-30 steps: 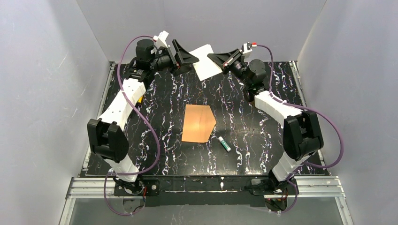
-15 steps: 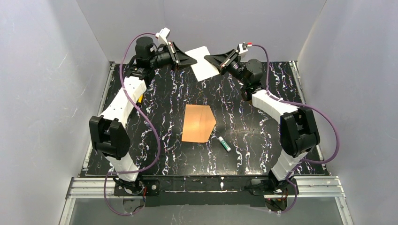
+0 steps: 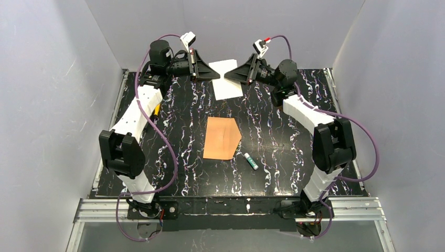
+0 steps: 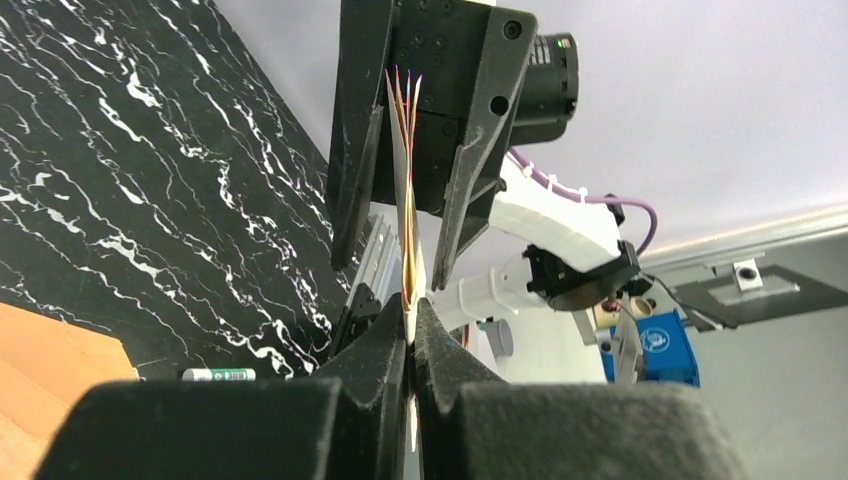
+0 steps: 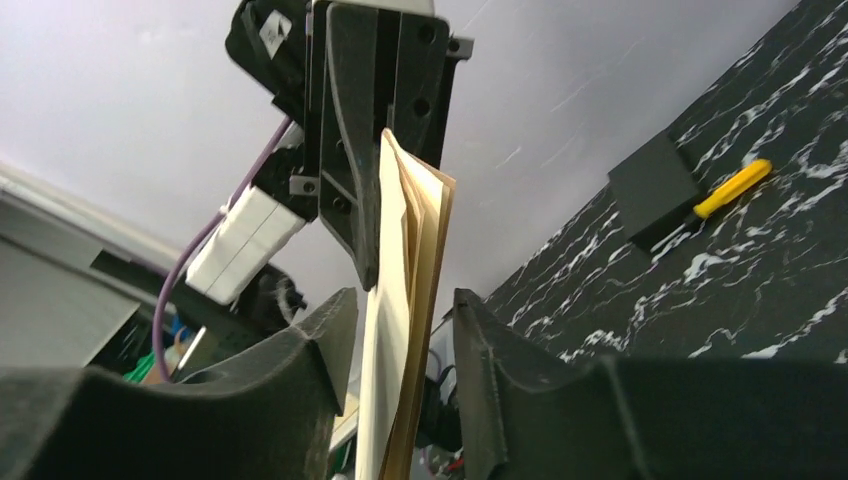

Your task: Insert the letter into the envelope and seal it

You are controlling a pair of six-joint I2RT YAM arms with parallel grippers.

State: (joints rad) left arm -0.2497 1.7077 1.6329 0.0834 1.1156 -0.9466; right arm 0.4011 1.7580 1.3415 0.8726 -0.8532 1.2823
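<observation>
While the left end effector [image 4: 410, 318] pinches the folded letter [image 3: 228, 89] edge-on above the far side of the counter [image 3: 283, 136], the right end effector [image 5: 400, 305] brackets its other edge, jaws apart, not gripping. The envelope [image 3: 221, 138] lies flat mid-counter, well apart. Likely a handover to reorient the sheet.

In the left wrist view the letter [image 4: 405, 220] shows only its thin edge, so neither face can be read, and the envelope [image 4: 45, 375] is cut off by the frame's lower left corner. In the right wrist view its lower end leaves the bottom edge between the blurred fingers [image 5: 300, 390] of the right end effector [image 5: 400, 310]. From above, the left end effector [image 3: 215, 75] and the right one hide the sheet's middle, and the label of the small tube [image 3: 251, 160] is too small to read
</observation>
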